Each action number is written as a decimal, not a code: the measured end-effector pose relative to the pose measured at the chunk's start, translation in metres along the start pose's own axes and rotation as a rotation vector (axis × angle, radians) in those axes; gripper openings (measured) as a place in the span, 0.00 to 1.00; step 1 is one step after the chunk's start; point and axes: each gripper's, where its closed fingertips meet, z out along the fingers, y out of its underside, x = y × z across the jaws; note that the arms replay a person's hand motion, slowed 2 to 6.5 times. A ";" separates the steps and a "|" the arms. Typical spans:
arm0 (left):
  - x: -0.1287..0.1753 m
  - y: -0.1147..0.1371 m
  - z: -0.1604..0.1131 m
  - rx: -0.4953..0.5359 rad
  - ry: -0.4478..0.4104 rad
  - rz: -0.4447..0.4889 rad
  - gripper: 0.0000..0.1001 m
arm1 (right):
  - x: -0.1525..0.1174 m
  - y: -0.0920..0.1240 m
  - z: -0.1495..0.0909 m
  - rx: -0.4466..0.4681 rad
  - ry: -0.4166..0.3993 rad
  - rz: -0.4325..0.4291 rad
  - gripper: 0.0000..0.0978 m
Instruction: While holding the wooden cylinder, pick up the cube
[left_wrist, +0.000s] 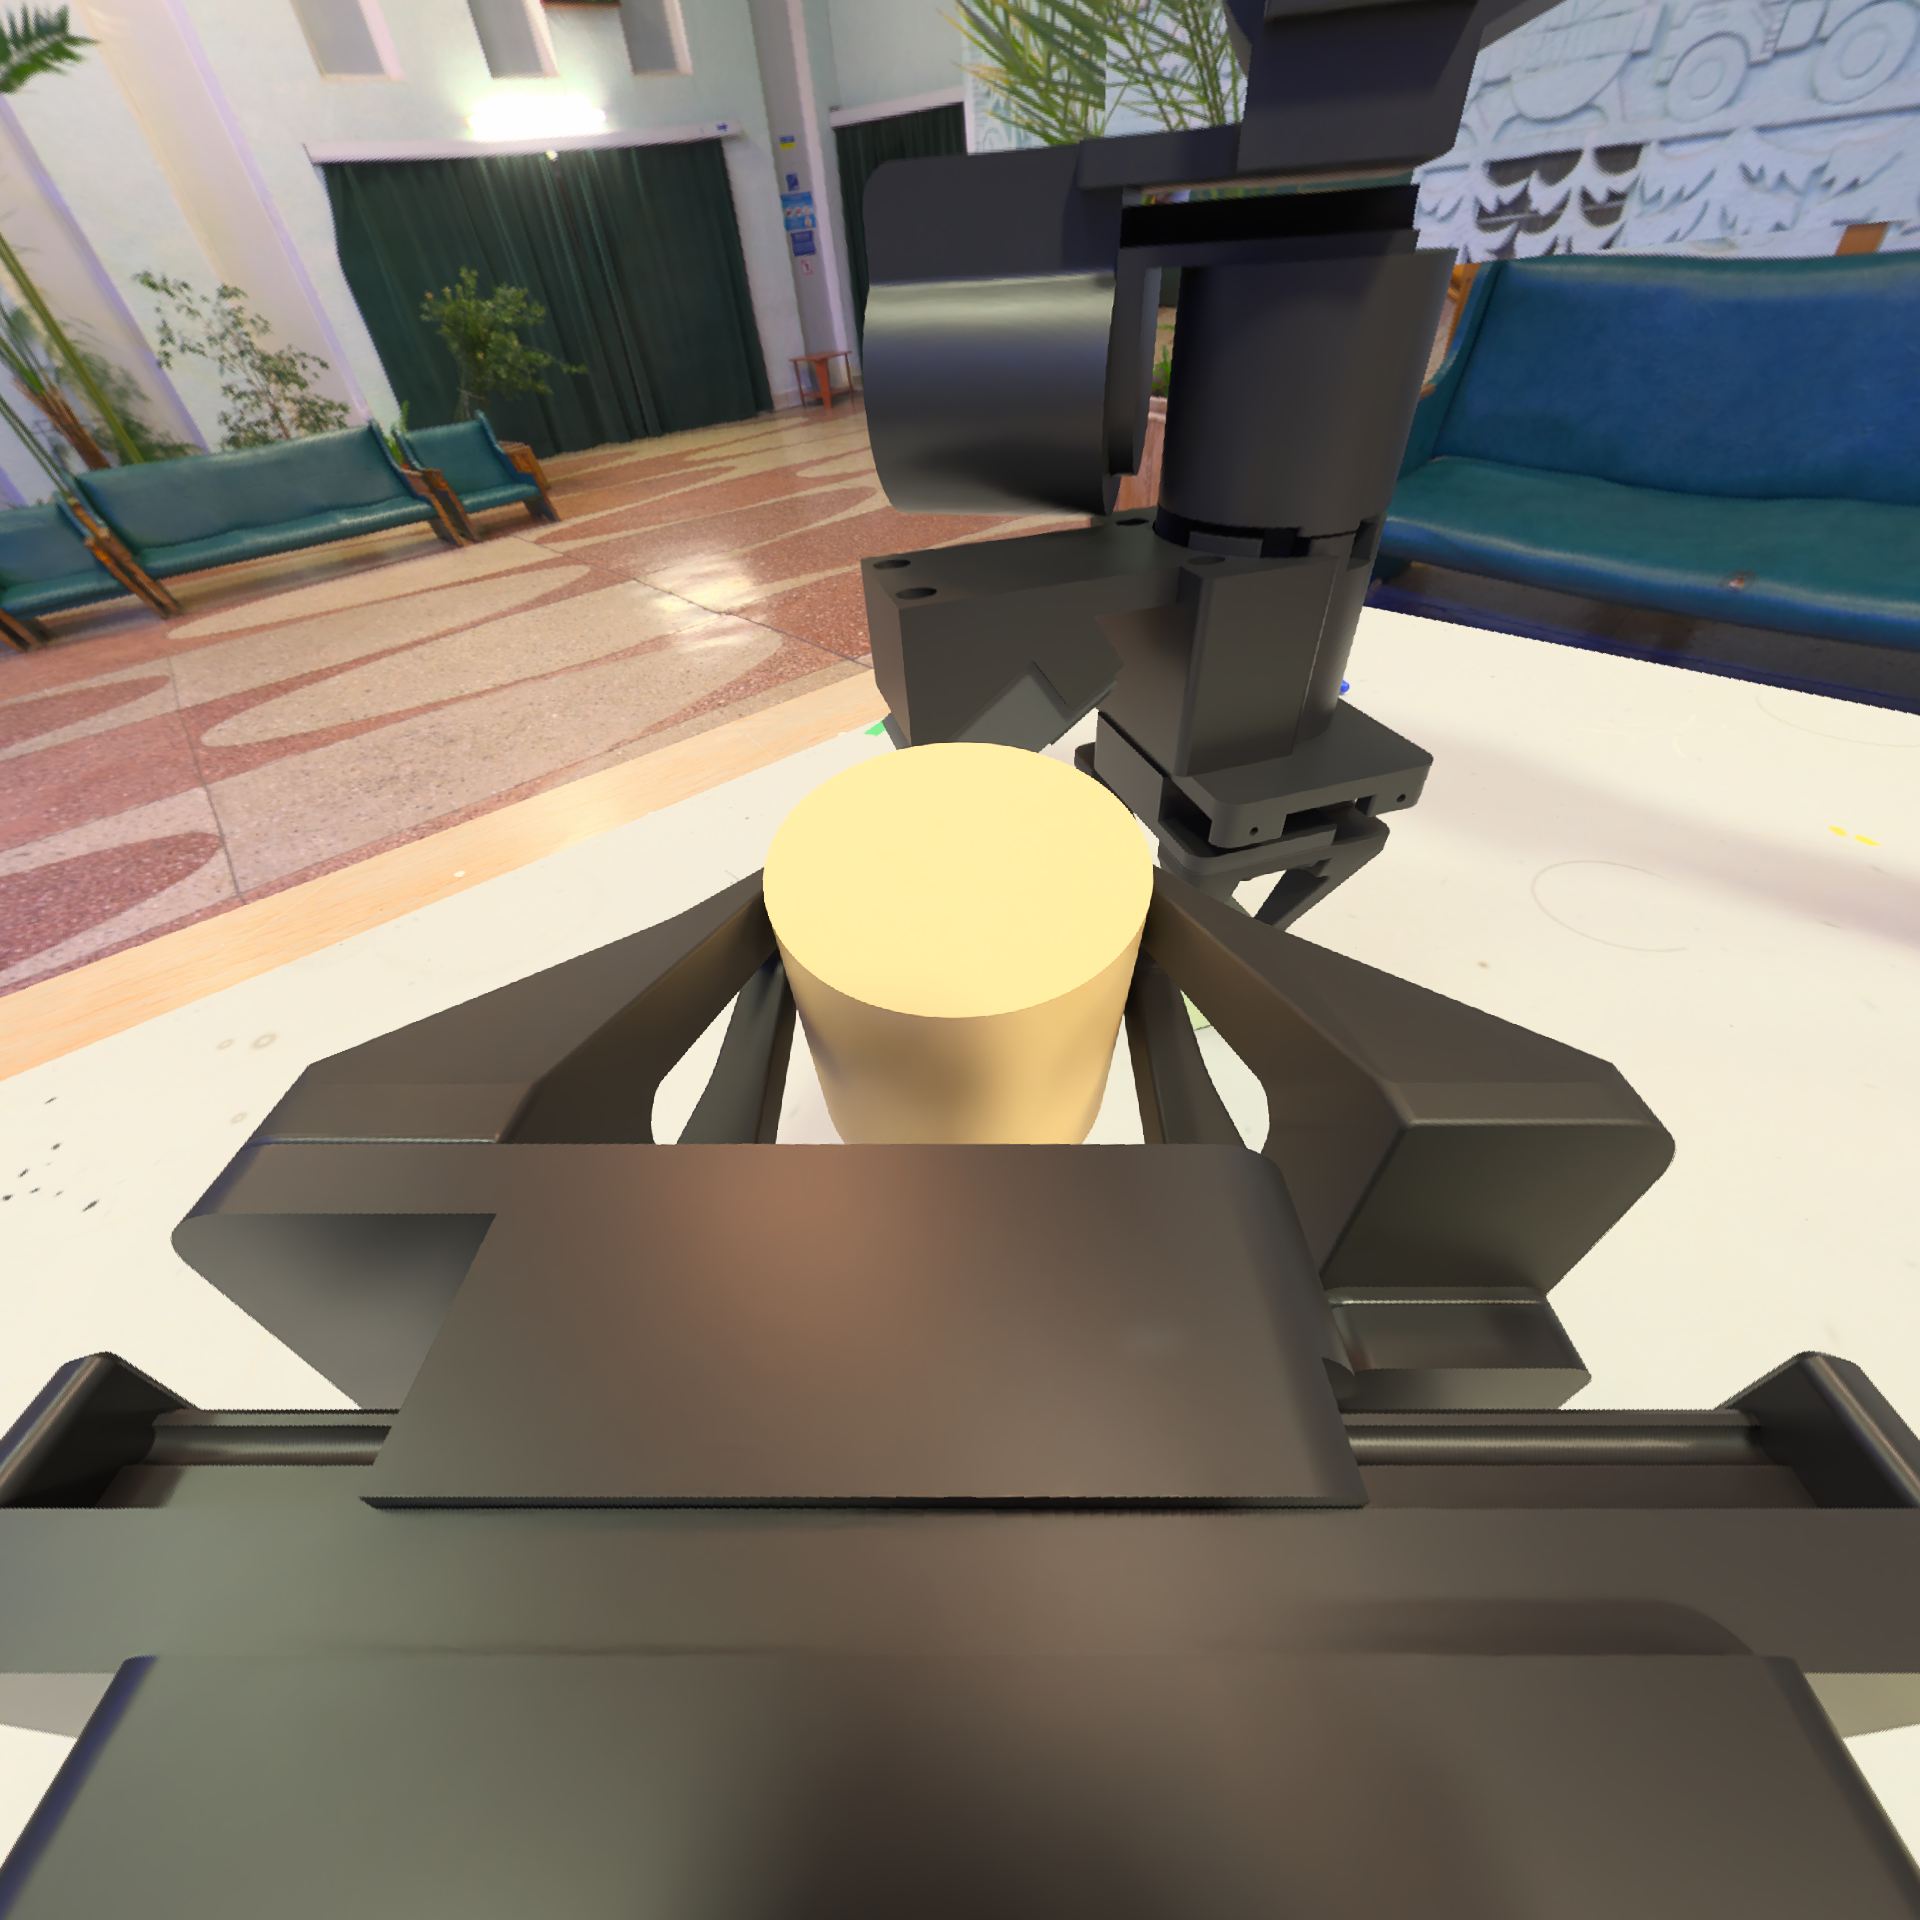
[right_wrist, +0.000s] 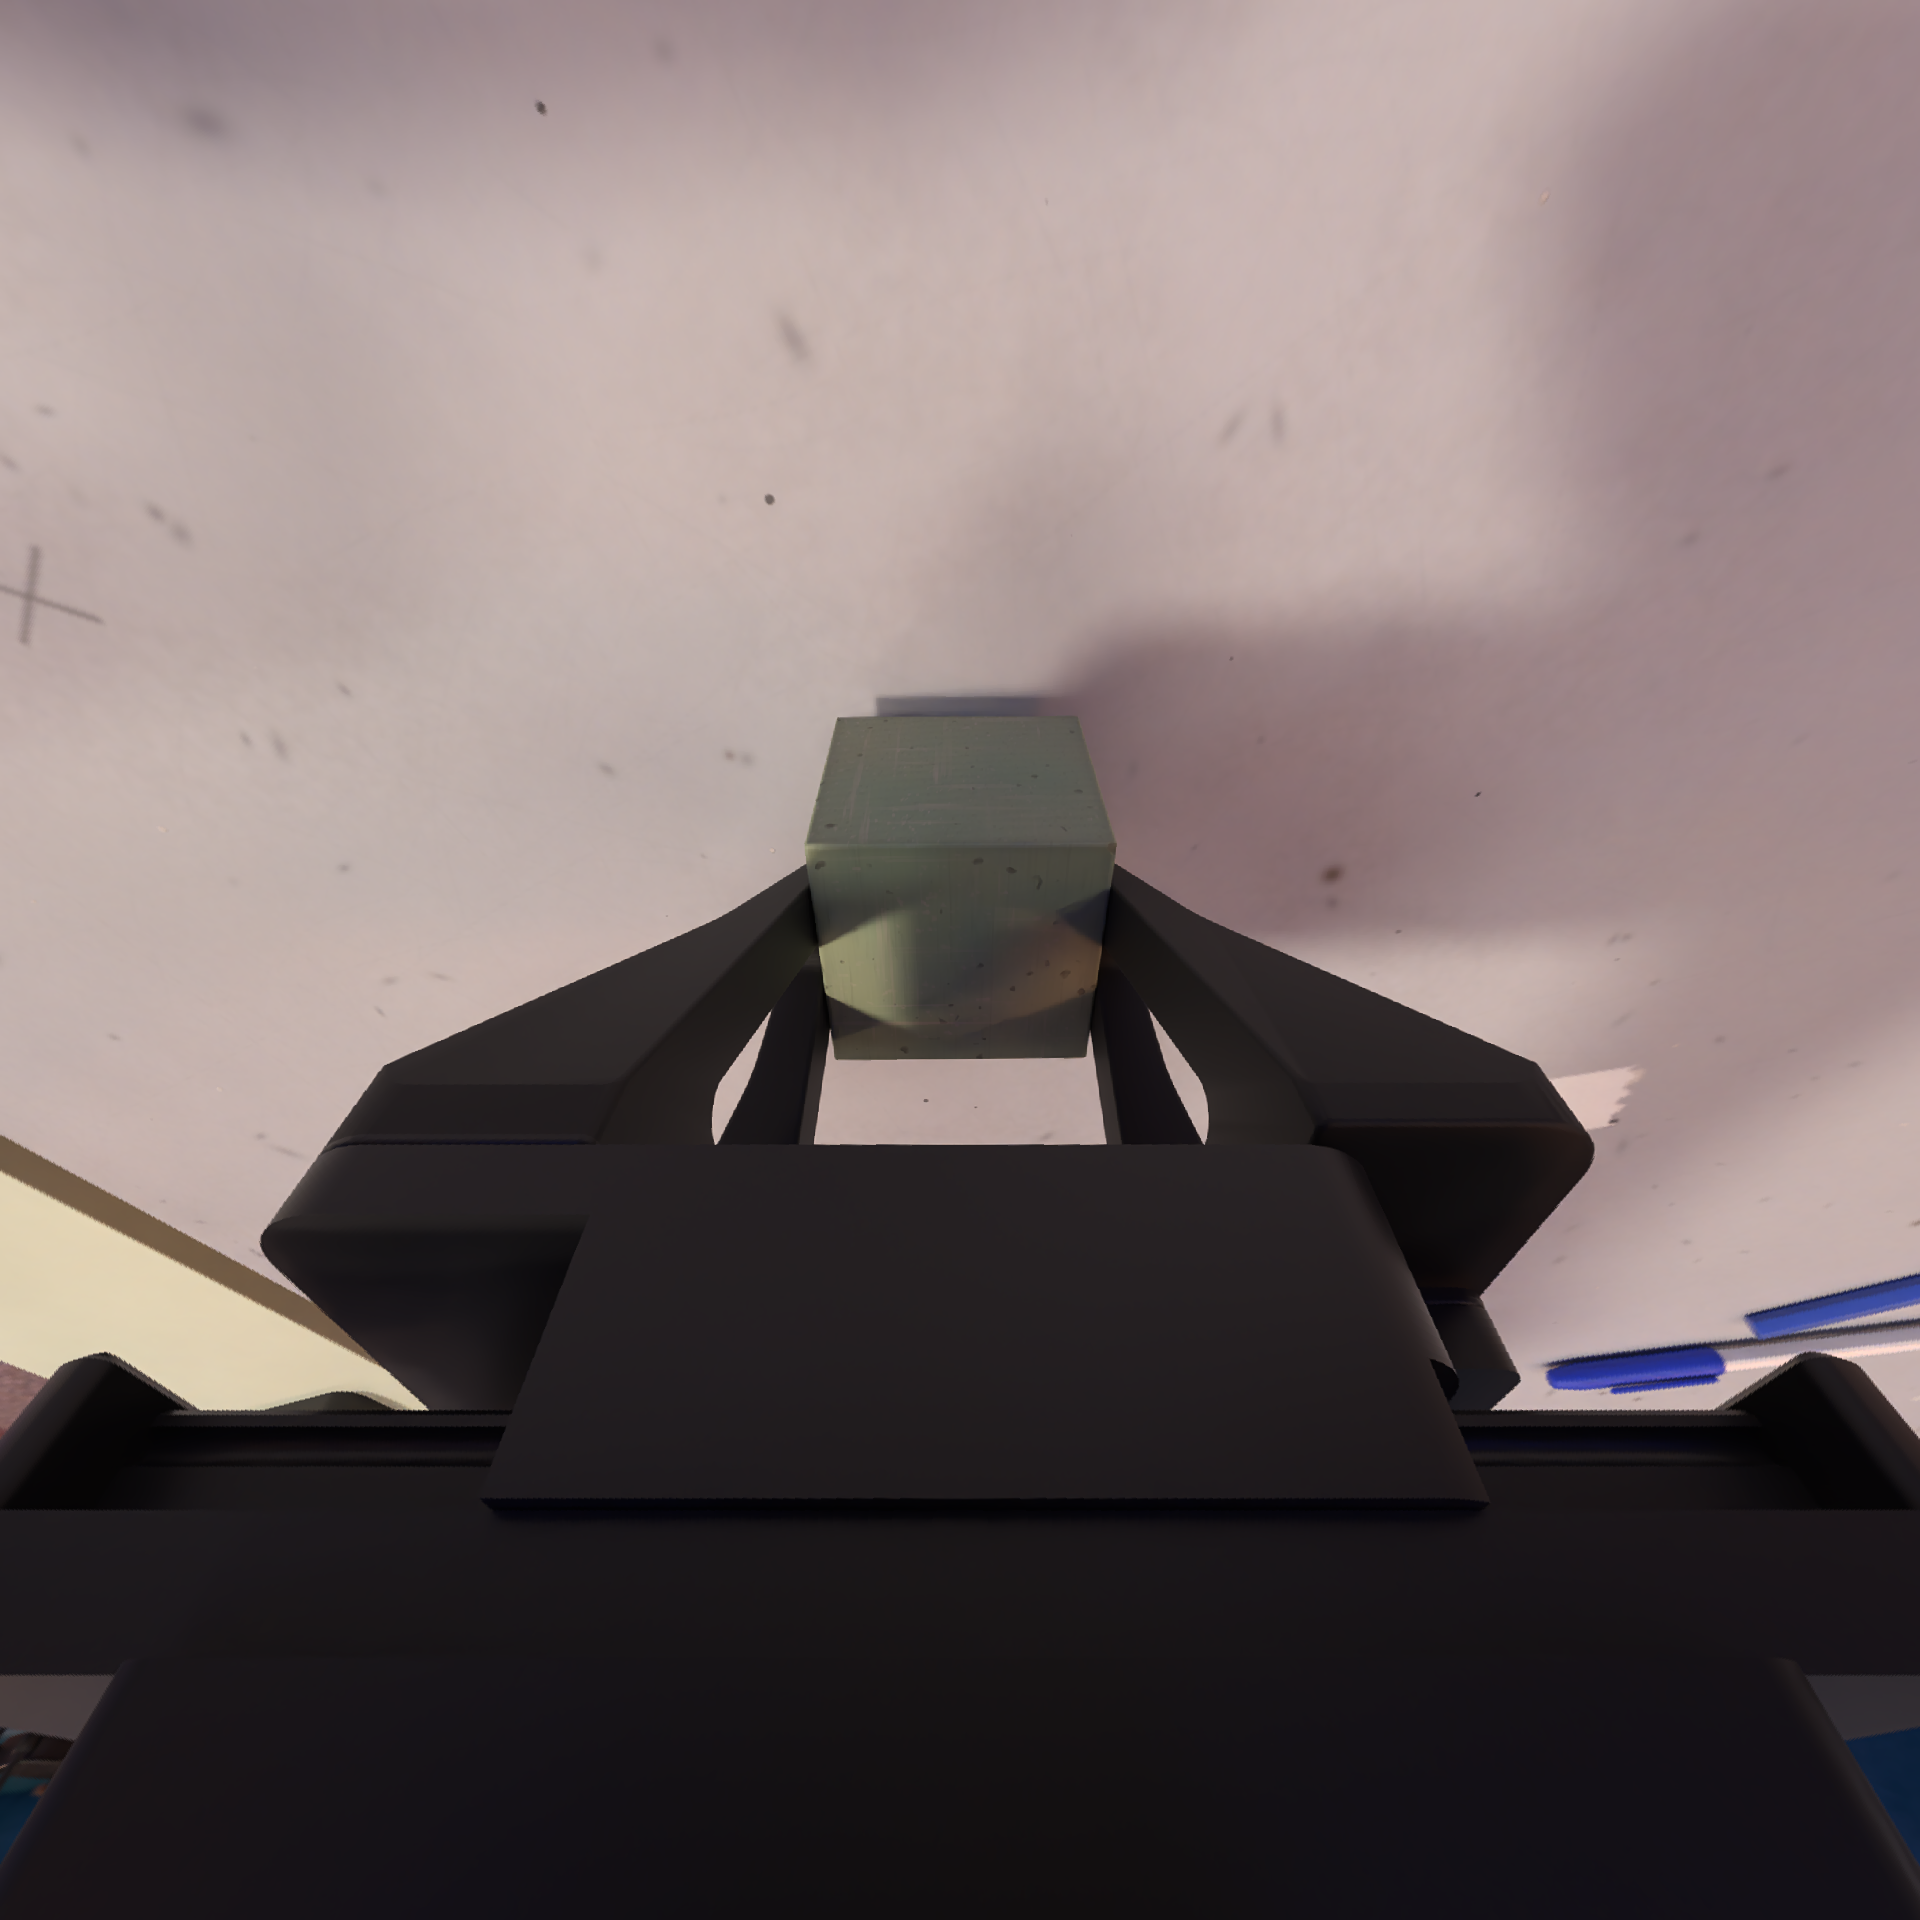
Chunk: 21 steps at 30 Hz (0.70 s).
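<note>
Left tool (left_wrist: 958, 940): both fingers pressed against the sides of the wooden cylinder (left_wrist: 958, 935), pinching it. Cylinder upright, flat pale top facing the camera. Its lower end is hidden behind the tool body, so contact with the desk (left_wrist: 1558, 1039) cannot be judged.

Right arm (left_wrist: 1226, 436) stands just beyond the cylinder in the left wrist view, wrist pointing down at the desk. Its fingers there are small, dark and partly screened by the cylinder; their spread is unreadable from that side.

Right tool (right_wrist: 961, 935), own view: aimed steeply at the white, speckled desk (right_wrist: 520, 416). Fingers close on opposite faces of the cube (right_wrist: 958, 883), a grey-green block, gripping it. A dark strip of shadow lies at the cube's far edge; whether the cube touches the desk or is clear of it is hard to make out. Blue marks (right_wrist: 1631, 1371) at right edge, blurred.
</note>
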 end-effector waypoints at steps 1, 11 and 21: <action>0.000 0.000 0.000 0.000 0.000 0.000 0.51 | 0.000 -0.001 -0.002 0.005 0.003 -0.010 0.41; 0.000 0.001 0.000 -0.003 0.000 0.001 0.51 | 0.000 -0.011 -0.039 0.069 0.045 -0.117 0.41; 0.002 0.002 0.002 -0.013 0.005 0.004 0.51 | 0.007 0.009 -0.077 0.056 0.063 -0.245 0.41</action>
